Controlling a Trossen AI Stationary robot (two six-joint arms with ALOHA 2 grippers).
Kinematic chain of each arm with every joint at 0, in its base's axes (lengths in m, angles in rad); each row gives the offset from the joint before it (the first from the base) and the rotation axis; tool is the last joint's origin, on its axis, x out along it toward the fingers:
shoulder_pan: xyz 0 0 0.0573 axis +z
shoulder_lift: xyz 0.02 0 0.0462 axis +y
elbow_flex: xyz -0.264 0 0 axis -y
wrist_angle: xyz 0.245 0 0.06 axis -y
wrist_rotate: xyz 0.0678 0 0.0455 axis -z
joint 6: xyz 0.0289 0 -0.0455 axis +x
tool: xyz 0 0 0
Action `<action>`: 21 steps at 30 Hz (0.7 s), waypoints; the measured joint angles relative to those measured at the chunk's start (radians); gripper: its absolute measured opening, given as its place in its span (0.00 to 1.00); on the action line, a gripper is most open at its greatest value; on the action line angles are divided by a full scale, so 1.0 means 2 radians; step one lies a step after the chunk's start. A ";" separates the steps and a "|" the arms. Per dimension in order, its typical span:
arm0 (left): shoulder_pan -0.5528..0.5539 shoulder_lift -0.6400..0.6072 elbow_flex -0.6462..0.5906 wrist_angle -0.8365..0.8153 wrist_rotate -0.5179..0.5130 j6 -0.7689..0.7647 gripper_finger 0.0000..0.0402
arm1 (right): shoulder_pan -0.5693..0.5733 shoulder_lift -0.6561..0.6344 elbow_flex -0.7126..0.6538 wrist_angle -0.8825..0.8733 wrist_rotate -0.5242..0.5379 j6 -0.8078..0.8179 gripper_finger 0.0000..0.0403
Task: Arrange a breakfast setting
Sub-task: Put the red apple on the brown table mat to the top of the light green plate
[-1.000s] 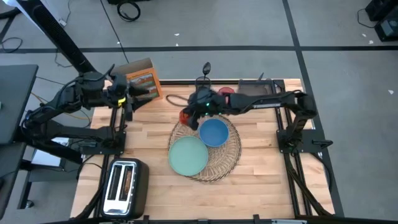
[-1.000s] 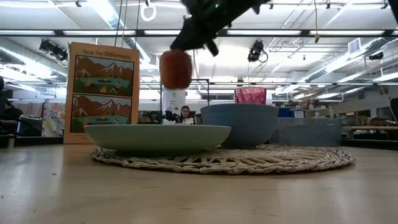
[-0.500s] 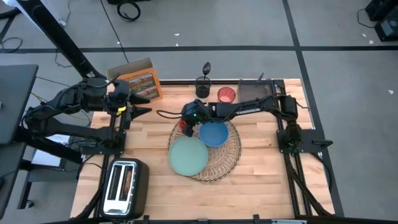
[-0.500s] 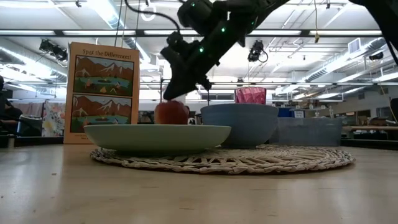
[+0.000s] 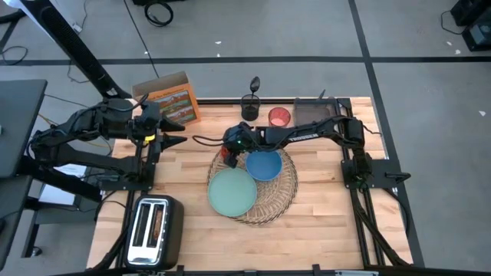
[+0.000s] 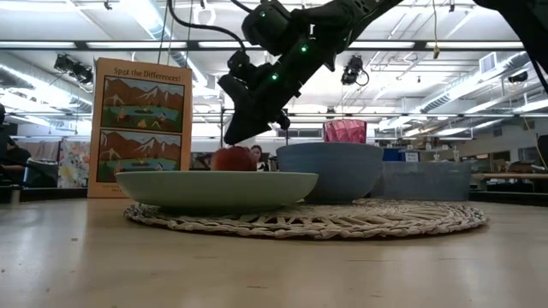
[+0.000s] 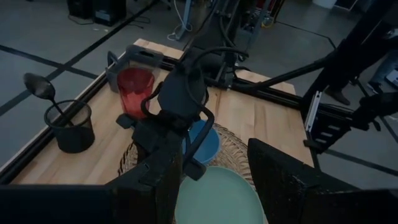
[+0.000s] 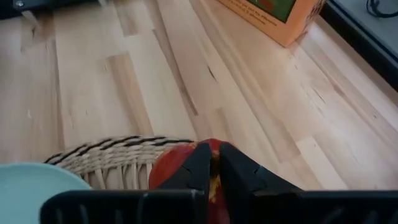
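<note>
Your red apple (image 6: pixel 233 159) sits low at the far-left rim of the round woven wicker placemat (image 8: pixel 106 152), behind the pale teal plate (image 6: pixel 214 184) and just left of the smaller blue bowl (image 6: pixel 330 167). From the level camera only its top shows over the plate's edge, so you cannot tell whether it rests on the weave or on the bare wood beside it.

The right gripper (image 6: pixel 234 137) is directly above the apple, slanting down onto its crown. In that arm's own camera the fingers (image 8: pixel 200 163) are drawn nearly together with only a slit between them, and red and yellow skin shows through the slit. You cannot tell whether they pinch a stem.

The apple looks round, with no clear long axis, and the fingers cover the spot where a stem would show.

Your left gripper (image 5: pixel 175 132) waits with fingers about half open, over the table's left side, near the orange cereal box (image 5: pixel 170 103)
</note>
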State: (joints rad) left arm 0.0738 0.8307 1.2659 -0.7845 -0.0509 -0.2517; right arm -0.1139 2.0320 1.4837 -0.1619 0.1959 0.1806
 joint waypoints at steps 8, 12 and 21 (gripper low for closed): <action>0.000 0.000 0.000 0.000 0.000 0.000 0.47 | 0.000 0.012 0.000 0.003 0.006 0.002 0.18; 0.000 0.000 0.000 0.001 0.000 0.000 0.47 | -0.001 0.012 0.000 0.002 0.006 0.005 0.21; 0.000 0.000 0.000 0.001 0.000 0.001 0.47 | -0.001 0.010 0.000 0.002 0.002 0.016 0.32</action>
State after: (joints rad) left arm 0.0746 0.8307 1.2659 -0.7826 -0.0517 -0.2503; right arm -0.1157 2.0525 1.4837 -0.1581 0.1997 0.2134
